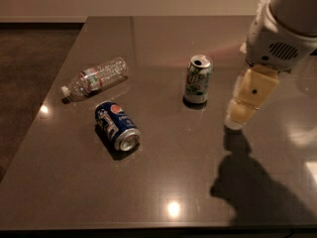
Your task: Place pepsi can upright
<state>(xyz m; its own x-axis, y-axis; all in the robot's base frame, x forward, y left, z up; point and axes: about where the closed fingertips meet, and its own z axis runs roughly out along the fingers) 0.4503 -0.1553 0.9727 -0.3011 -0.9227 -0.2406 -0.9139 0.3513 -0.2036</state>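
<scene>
pepsi can [117, 125] – blue cylinder, on side | end effector [237, 118] – over glossy table [163, 182], grip cannot tell

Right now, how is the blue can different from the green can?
The pepsi can is blue and lies on its side; the green-and-white can stands upright. The pepsi can is nearer the clear bottle; the green-and-white can is nearer the robot's hand, which hovers beside it. Both are cans on the table.

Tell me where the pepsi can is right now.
In the camera view, the pepsi can lies on its side left of centre, near the plastic bottle; the green-and-white can and the gripper are to its right.
</scene>
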